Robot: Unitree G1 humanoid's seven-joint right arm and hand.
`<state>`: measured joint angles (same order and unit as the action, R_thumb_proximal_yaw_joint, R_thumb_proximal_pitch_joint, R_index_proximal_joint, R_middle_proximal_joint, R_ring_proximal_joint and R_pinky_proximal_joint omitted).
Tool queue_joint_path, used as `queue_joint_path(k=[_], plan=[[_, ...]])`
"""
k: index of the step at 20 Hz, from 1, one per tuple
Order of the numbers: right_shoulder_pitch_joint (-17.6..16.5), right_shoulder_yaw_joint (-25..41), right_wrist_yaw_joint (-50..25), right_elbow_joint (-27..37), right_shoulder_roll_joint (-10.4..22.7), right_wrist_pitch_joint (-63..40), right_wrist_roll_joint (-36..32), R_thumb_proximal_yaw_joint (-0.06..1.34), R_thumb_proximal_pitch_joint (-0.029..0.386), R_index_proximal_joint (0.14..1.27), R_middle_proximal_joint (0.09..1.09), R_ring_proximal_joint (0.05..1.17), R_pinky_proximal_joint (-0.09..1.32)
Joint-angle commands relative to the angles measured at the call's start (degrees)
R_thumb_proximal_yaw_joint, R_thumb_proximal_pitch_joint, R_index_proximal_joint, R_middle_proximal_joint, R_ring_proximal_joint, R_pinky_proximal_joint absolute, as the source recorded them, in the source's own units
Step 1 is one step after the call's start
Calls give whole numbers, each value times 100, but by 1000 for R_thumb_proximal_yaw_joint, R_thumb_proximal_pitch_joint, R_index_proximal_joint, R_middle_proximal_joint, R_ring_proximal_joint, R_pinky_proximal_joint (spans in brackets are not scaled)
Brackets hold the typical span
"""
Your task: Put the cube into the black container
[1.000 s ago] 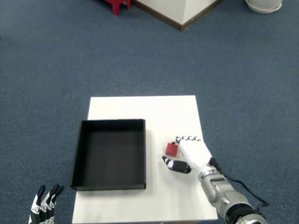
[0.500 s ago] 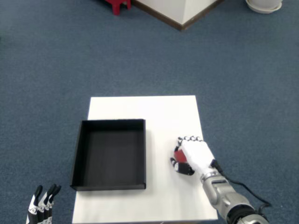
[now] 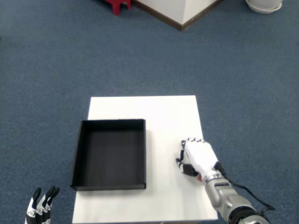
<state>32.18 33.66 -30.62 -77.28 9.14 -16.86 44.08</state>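
Observation:
The black container (image 3: 76, 156), a shallow open tray with nothing inside, sits on the left half of the white table (image 3: 149, 109). My right hand (image 3: 198, 158) rests on the table just right of the container, with its fingers curled closed toward the left. The red cube is outside that fist and almost hidden. Only a thin sliver of red (image 3: 200, 178) shows under the heel of the palm. The hand and the container's right wall are a short gap apart.
My left hand (image 3: 39, 207) hangs off the table's front left corner, over blue carpet. A red stool (image 3: 117, 4), a white wall base (image 3: 180, 11) and a white dish (image 3: 264, 4) stand far off on the floor.
My right hand's fingers and thumb closed beside the red cube, which was in plain sight a second ago. The closed hand drifted slightly right and toward me.

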Motion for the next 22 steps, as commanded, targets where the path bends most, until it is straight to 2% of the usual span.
queue_joint_path(k=[1, 2, 3, 4, 9, 18, 22], plan=[[306, 8, -303, 154, 88, -251, -214, 1209, 191, 819, 269, 300, 355], [302, 11, -294, 155, 88, -280, -248, 1119, 182, 656, 250, 300, 352], [302, 20, -292, 156, 91, -295, -270, 1037, 171, 559, 242, 296, 318], [311, 43, -298, 156, 95, -291, -280, 996, 163, 530, 240, 293, 282], [358, 190, -354, 131, 111, -160, -284, 845, 135, 502, 243, 297, 259], [368, 218, -227, -74, 124, 52, -499, 731, 94, 370, 259, 290, 231], [363, 201, -174, -105, 132, 3, -591, 666, 69, 345, 263, 277, 206]])
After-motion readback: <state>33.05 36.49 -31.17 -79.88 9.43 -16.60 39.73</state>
